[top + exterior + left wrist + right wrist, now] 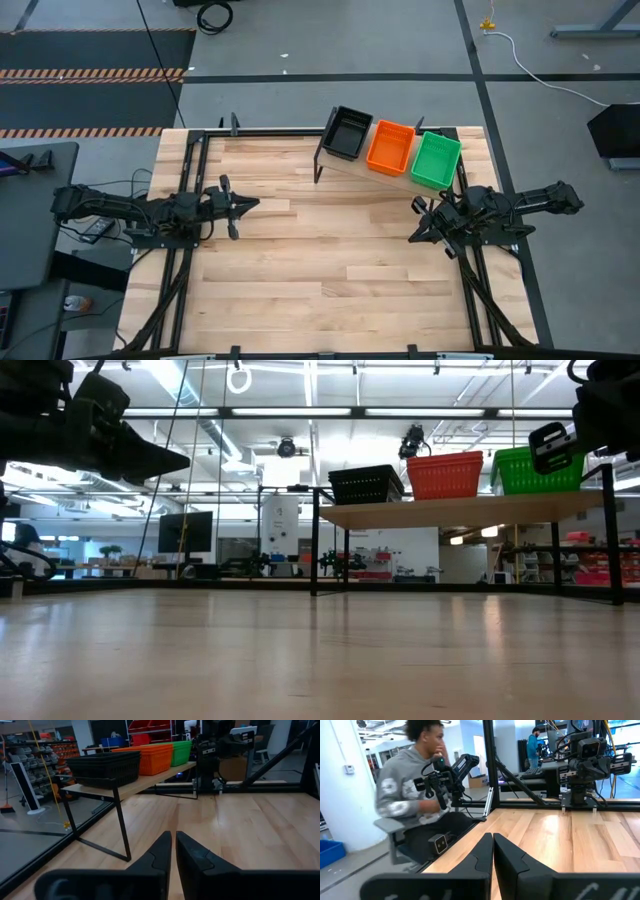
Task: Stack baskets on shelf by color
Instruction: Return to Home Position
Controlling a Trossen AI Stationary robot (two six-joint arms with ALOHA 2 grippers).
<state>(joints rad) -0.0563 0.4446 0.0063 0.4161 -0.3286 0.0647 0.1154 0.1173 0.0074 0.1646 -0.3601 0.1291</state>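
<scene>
Three basket stacks sit in a row on the shelf (470, 510), sorted by colour: black stack (348, 132), orange stack (391, 147), green stack (436, 159). Seen from above, the shelf stands at about 1 o'clock on the table (300, 270), near the far edge, slightly skewed. Black takes the 10 o'clock end, orange the middle, green the 4 o'clock end. Neighbouring stacks sit side by side, touching or nearly so. From table height the three rise to much the same level above the plank; the number of baskets in each cannot be told. The left tool (173, 836) hangs over the table's 9 o'clock side, well apart from the shelf, pointing toward the centre. Its fingers are closed to a thin slit and grip nothing. The right tool (493, 836) hangs at the 3 o'clock side, just beyond the green end of the shelf. Its fingers are likewise pressed together and carry nothing. Neither tool touches a basket. A person (400, 795) in a grey hooded top sits beyond the table edge, shown in the right wrist view.
</scene>
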